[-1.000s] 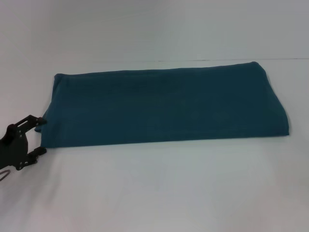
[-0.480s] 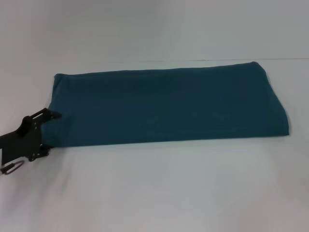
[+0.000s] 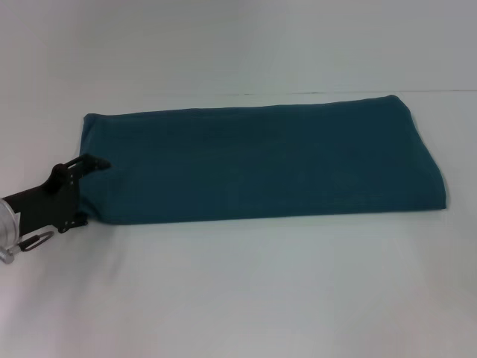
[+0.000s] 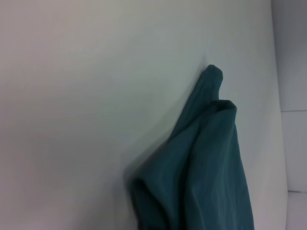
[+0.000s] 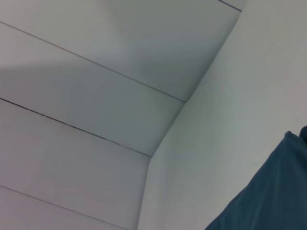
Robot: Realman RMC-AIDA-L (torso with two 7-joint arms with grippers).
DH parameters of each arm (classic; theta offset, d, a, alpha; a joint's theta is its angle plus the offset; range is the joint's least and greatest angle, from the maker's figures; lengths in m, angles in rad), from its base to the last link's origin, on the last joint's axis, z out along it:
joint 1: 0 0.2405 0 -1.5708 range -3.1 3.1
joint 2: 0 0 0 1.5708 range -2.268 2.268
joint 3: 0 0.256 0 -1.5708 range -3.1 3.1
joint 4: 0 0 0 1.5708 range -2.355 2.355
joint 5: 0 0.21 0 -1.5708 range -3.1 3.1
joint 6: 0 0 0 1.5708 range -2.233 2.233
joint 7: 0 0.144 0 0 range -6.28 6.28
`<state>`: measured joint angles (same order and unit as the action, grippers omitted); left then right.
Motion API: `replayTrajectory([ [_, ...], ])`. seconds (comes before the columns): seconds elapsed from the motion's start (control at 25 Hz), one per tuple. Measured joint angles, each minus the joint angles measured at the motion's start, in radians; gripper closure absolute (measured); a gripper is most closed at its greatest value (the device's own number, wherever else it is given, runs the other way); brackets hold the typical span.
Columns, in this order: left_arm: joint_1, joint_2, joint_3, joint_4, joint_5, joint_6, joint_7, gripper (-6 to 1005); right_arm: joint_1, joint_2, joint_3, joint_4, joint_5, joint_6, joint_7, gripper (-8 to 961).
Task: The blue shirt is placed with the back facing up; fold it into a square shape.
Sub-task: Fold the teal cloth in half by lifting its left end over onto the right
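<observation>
The blue shirt [image 3: 261, 160] lies on the white table [image 3: 246, 291] as a long band running left to right. My left gripper [image 3: 86, 192] is at the band's left end, open. One fingertip [image 3: 98, 162] lies over the fabric and the other sits at the near-left corner, so the shirt's left edge is between them. In the left wrist view the shirt [image 4: 201, 167] shows as bunched layered folds on the table. A corner of the shirt [image 5: 268, 196] also shows in the right wrist view. My right gripper is out of sight.
A pale wall [image 3: 238, 45] rises behind the table's far edge, just beyond the shirt. The right wrist view shows panelled wall [image 5: 86, 96] meeting the table surface.
My left gripper has moved right and slightly away from me, from beside the shirt's left end to straddling its edge. The shirt's near-left corner has been pushed to the right; the rest has not shifted.
</observation>
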<state>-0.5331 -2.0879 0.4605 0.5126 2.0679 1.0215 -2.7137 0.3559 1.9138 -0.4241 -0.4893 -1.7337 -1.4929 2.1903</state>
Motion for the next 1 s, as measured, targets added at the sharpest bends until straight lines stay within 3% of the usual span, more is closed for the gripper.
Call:
replayTrajectory([
  [0.48, 0.016, 0.006, 0.011, 0.018, 0.007, 0.037, 0.001, 238, 0.000, 0.001, 0.016, 0.000, 0.002, -0.011, 0.000, 278],
  [0.68, 0.018, 0.007, 0.011, 0.019, 0.007, 0.038, 0.003, 466, -0.003, 0.002, 0.018, 0.000, 0.002, -0.014, 0.000, 278],
  [0.8, 0.018, 0.007, 0.012, 0.020, 0.007, 0.039, 0.005, 700, -0.004, 0.002, 0.018, 0.000, 0.002, -0.014, 0.000, 278],
  [1.0, 0.016, 0.009, 0.012, 0.020, 0.008, 0.039, 0.010, 806, -0.006, 0.002, 0.020, 0.000, 0.002, -0.013, 0.000, 278],
])
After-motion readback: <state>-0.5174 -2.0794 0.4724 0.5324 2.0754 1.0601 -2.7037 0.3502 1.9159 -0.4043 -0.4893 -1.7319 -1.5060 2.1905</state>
